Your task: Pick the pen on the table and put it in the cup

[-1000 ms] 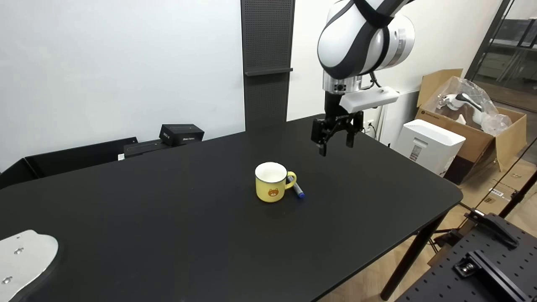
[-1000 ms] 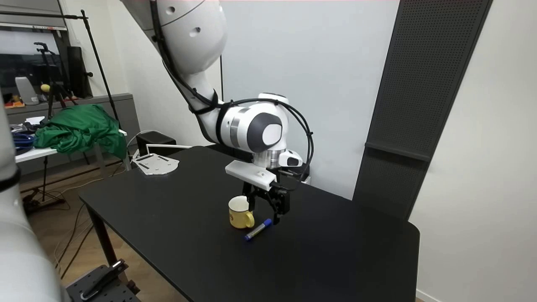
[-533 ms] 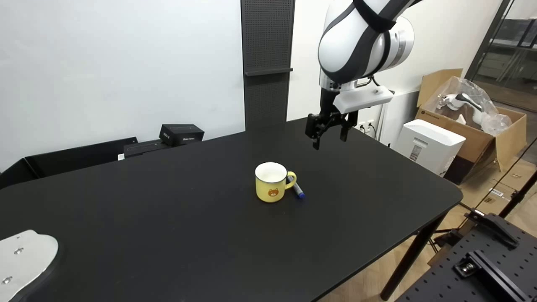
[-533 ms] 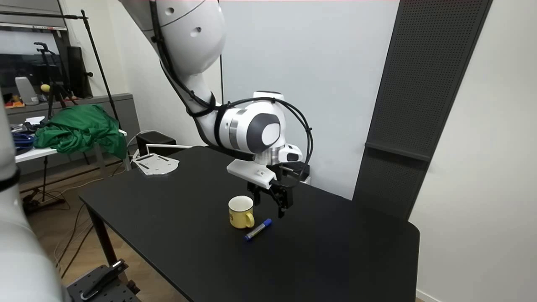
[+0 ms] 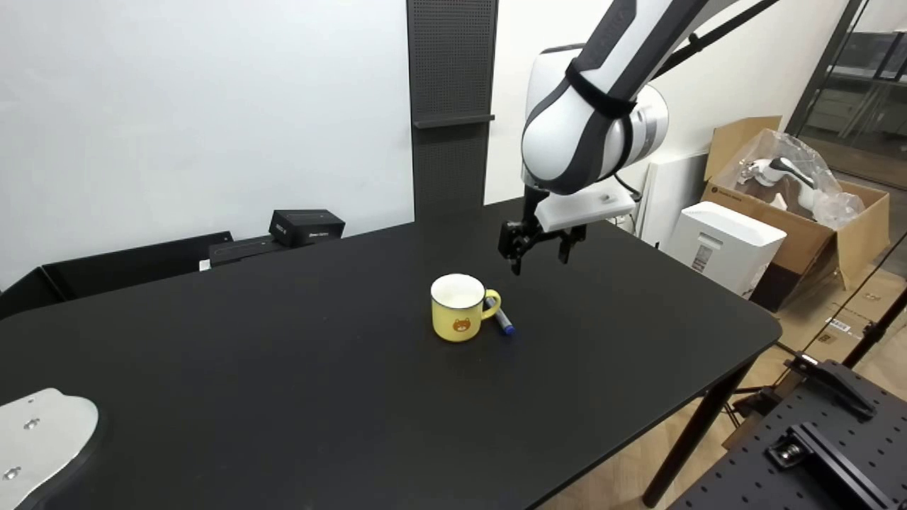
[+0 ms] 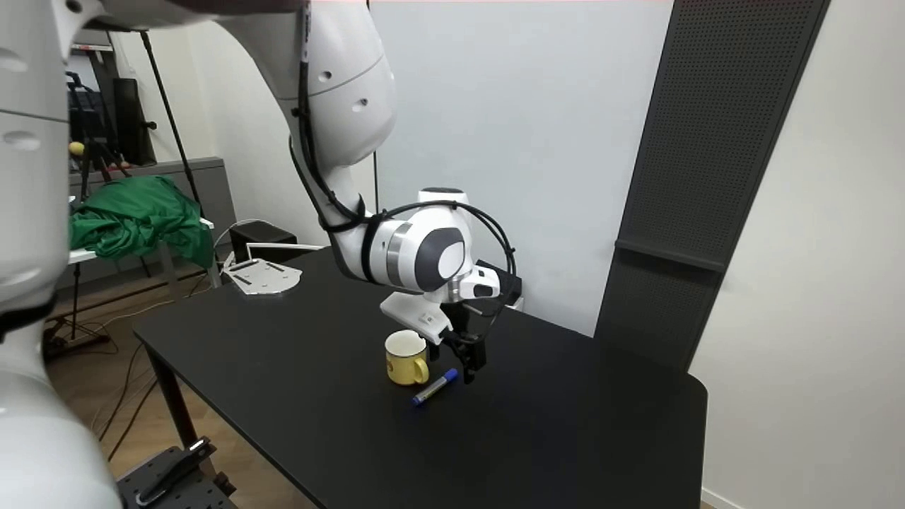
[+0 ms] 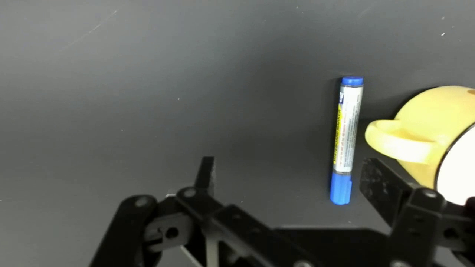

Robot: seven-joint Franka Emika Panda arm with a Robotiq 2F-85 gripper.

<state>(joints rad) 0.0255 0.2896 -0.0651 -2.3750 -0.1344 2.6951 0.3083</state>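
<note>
The pen, a marker with a pale label and blue ends, lies flat on the black table [image 5: 283,397] in both exterior views [image 5: 504,321] [image 6: 434,388] and in the wrist view [image 7: 347,129]. The yellow cup [image 5: 455,324] stands upright beside it, handle toward the pen; it also shows in an exterior view [image 6: 401,367] and at the wrist view's right edge [image 7: 441,107]. My gripper [image 5: 540,263] is open and empty above the table, near the pen's capped end. In the wrist view, the pen's blue cap lies between the fingers [image 7: 289,165], closer to the right finger, which overlaps the cup.
Black boxes [image 5: 308,228] stand along the table's back edge by the white wall. A pale metal plate [image 5: 46,439] is at the table's far end and also shows in an exterior view [image 6: 265,277]. A pegboard panel [image 6: 700,177] stands behind the table.
The arm has shifted toward the cup and pen. The gripper rose slightly, then came down lower and nearer to them, staying open. The pen and cup have not moved.
</note>
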